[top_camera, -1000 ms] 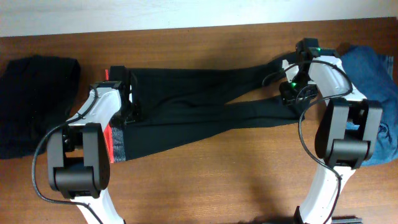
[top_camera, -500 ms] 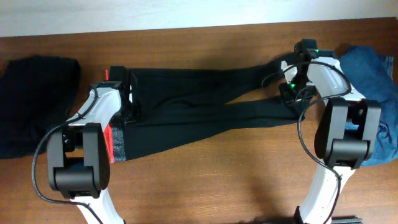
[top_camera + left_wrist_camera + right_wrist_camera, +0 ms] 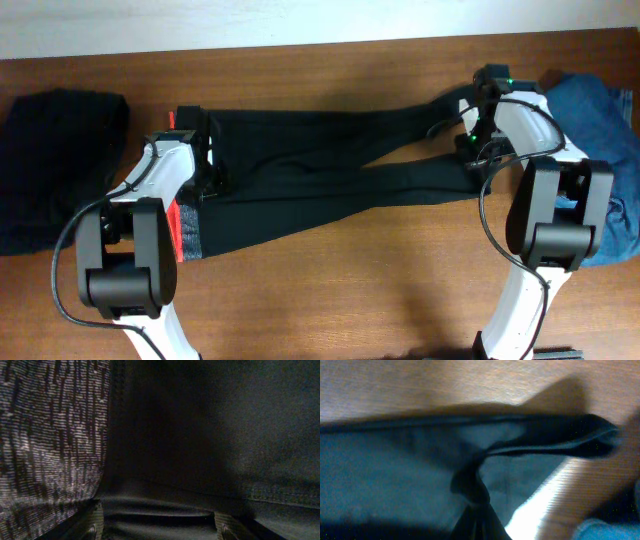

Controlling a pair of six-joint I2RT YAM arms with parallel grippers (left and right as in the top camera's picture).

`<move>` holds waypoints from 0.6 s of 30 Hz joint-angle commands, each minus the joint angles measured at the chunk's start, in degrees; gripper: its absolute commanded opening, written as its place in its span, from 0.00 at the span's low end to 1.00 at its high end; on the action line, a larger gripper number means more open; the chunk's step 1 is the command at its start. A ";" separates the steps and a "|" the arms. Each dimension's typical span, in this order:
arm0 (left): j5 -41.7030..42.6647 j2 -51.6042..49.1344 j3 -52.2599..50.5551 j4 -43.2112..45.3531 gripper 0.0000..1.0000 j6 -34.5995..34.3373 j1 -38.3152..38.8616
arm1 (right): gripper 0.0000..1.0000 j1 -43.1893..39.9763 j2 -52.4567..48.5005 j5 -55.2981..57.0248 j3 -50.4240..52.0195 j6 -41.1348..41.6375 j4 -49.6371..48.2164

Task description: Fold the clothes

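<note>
Overhead view shows the black trousers (image 3: pixel 320 170) lying long across the table (image 3: pixel 330 290), legs apart, with no fold made yet. The right gripper (image 3: pixel 468 150) is pinched tight on a leg end. The left gripper (image 3: pixel 159 529) sits on the waist, fingers apart.

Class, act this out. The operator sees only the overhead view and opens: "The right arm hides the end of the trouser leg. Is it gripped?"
Observer: Yes. In the right wrist view the trousers gather into a tight twist that runs down into the shut right jaws.
Operator: What about the left jaws?
Observer: Open. The left wrist view shows both fingers standing wide apart over black cloth, next to the grey waistband.
</note>
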State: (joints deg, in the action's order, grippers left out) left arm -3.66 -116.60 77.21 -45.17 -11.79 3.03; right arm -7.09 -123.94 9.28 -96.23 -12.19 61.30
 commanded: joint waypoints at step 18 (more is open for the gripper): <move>0.83 -6.45 -3.34 0.20 0.72 -0.11 0.57 | 0.49 -13.90 1.66 9.62 -2.95 11.78 2.78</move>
State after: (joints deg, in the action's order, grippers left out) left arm -3.66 -116.60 77.21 -45.17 -11.79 3.03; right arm -19.49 -123.90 16.58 -98.06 -1.15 64.27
